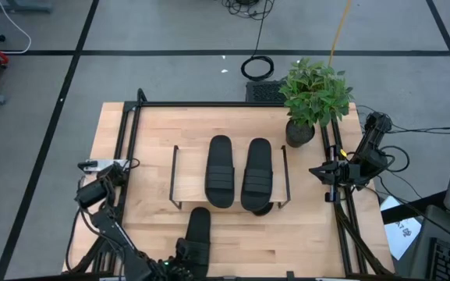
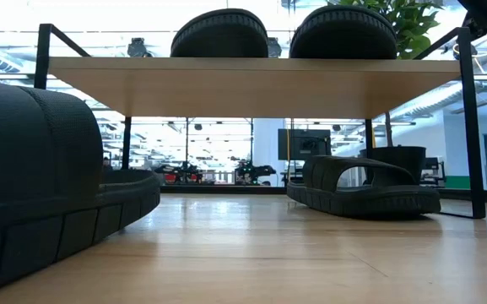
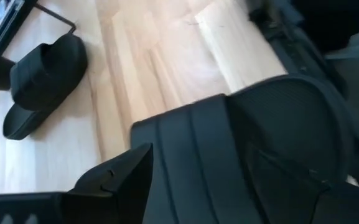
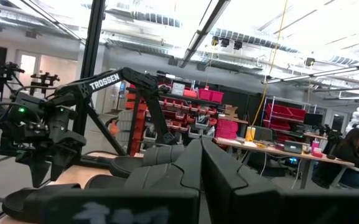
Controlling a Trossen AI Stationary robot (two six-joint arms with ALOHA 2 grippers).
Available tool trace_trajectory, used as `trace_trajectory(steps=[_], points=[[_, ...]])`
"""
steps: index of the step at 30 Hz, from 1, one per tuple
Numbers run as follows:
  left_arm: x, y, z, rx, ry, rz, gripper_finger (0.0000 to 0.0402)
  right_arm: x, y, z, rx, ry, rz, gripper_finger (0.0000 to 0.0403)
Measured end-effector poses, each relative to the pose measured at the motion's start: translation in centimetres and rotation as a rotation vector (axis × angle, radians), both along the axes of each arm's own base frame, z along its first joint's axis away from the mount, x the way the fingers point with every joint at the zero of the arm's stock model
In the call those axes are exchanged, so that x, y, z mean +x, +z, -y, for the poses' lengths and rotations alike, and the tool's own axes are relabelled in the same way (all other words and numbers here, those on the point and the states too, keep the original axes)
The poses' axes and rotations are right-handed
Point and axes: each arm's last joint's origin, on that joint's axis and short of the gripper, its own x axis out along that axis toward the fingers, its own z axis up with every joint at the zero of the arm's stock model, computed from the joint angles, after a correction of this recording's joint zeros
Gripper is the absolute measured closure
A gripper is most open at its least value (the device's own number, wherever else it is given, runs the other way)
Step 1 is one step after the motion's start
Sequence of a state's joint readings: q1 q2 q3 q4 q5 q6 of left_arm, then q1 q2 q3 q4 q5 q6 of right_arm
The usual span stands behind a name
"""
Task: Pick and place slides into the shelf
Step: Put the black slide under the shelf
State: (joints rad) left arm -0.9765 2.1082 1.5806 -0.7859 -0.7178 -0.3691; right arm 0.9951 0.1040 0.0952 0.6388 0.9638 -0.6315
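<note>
Two black slides lie side by side, soles down, on the shelf's top board. A third slide lies on the table under the shelf. The fourth slide rests sole-down at the table's near edge. My left gripper is open over its near end, one finger beside the ribbed strap. My right gripper waits shut at the table's right edge. My left gripper comes at the fourth slide from above, over its strap, with a finger close against the strap's side. I cannot tell whether it touches. The slide lies flat on the table.
A potted plant stands at the far right corner, beside the shelf. Black rails run along the table's left, far and right edges. Thin wire legs carry the shelf. Bare tabletop lies near and right of the shelf.
</note>
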Motion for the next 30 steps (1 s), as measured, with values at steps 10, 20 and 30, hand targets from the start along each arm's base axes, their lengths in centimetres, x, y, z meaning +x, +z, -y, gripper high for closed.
trace_trajectory(steps=[10, 20, 30], points=[[0.4, 0.0, 0.0, -0.073, 0.017, -0.027, 0.0146, 0.0, 0.0, 0.0, 0.0, -0.001, -0.001, 0.0403], [1.3, -3.5, -0.7, 0.079, 0.022, -0.086, 0.0147, 0.0, 0.0, 0.0, 0.0, -0.001, -0.002, 0.0403], [1.1, -1.9, -1.3, 0.203, 0.008, -0.039, 0.0147, 0.0, 0.0, 0.0, -0.005, -0.003, -0.004, 0.0403]])
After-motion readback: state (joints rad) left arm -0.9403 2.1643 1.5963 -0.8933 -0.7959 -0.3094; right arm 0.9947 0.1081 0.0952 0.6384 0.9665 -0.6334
